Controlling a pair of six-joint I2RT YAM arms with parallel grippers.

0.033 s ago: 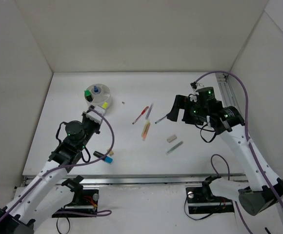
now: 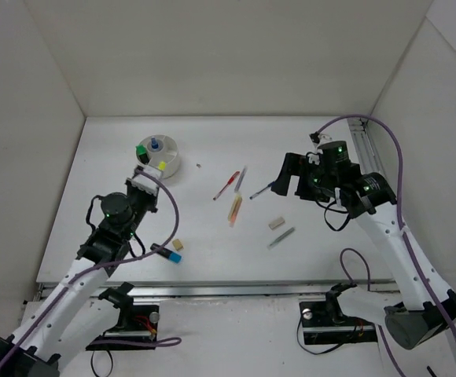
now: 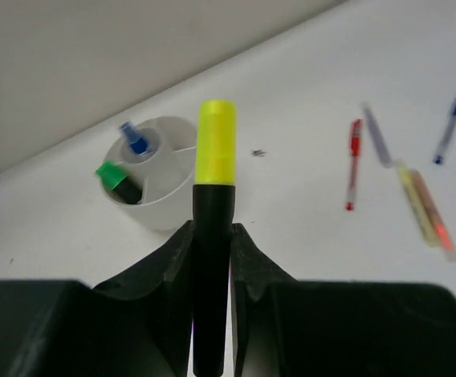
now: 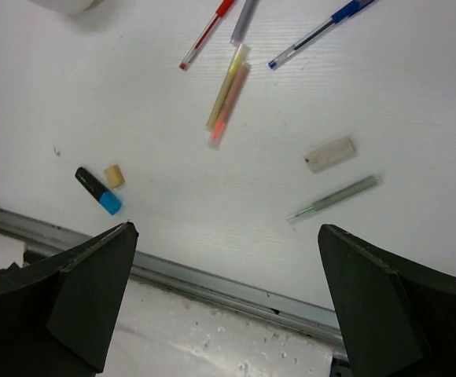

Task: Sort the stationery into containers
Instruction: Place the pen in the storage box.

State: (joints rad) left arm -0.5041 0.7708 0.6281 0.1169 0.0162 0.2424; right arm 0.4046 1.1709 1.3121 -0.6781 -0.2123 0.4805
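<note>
My left gripper is shut on a black highlighter with a yellow end, held just short of the white divided bowl. The bowl holds a green-ended highlighter and a white-blue tube. My right gripper hangs wide open and empty above the table, right of the blue pen. Loose on the table lie a red pen, a grey pen, a cream stick, an eraser and a grey-green pen.
A blue-ended highlighter and a small beige eraser lie near the front edge by the left arm. A metal rail runs along the table's front edge. White walls close in the back and both sides.
The left gripper has barely moved with the yellow highlighter. The right gripper has barely shifted.
</note>
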